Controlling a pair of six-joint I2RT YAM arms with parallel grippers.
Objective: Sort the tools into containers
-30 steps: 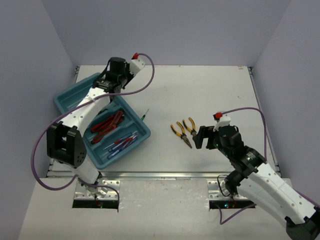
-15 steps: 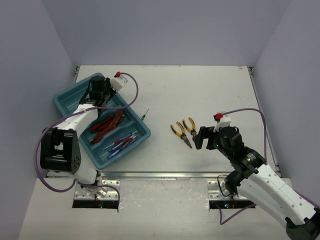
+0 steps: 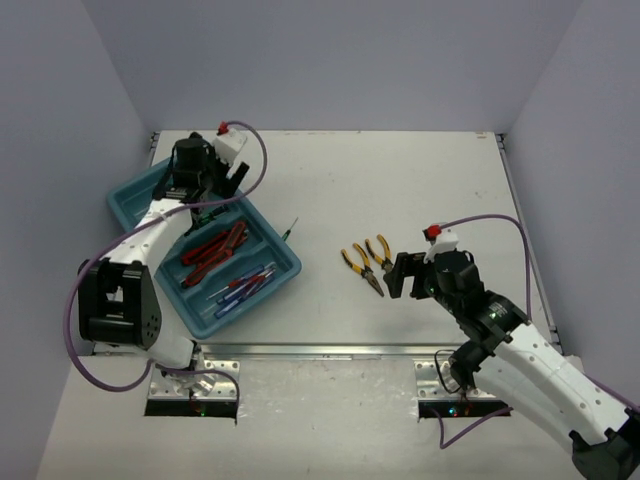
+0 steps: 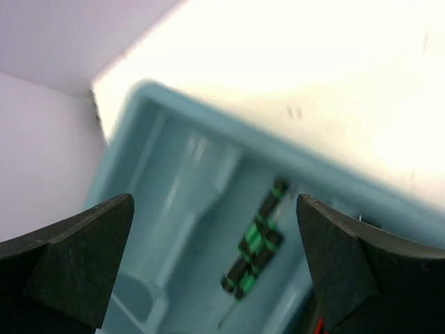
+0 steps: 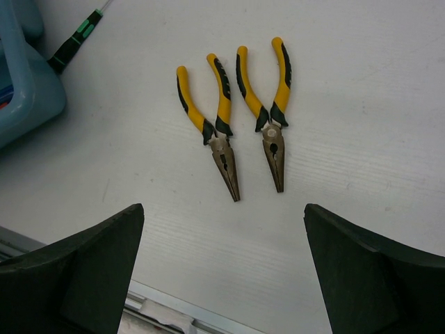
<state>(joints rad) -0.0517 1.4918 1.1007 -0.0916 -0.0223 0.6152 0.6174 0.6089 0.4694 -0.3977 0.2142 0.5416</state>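
left gripper (image 4: 214, 205) wide above teal tray (image 4: 207, 118)

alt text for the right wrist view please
Two yellow-handled needle-nose pliers lie side by side on a white table, tips toward the camera, between the open right gripper's dark fingers. Upper left: a teal tray corner with a black-green screwdriver just outside it.

Both arms (image 3: 160, 222) are white-shelled with black joints, looping purple cables (image 3: 485, 218) and red wrist plugs (image 3: 222, 128).
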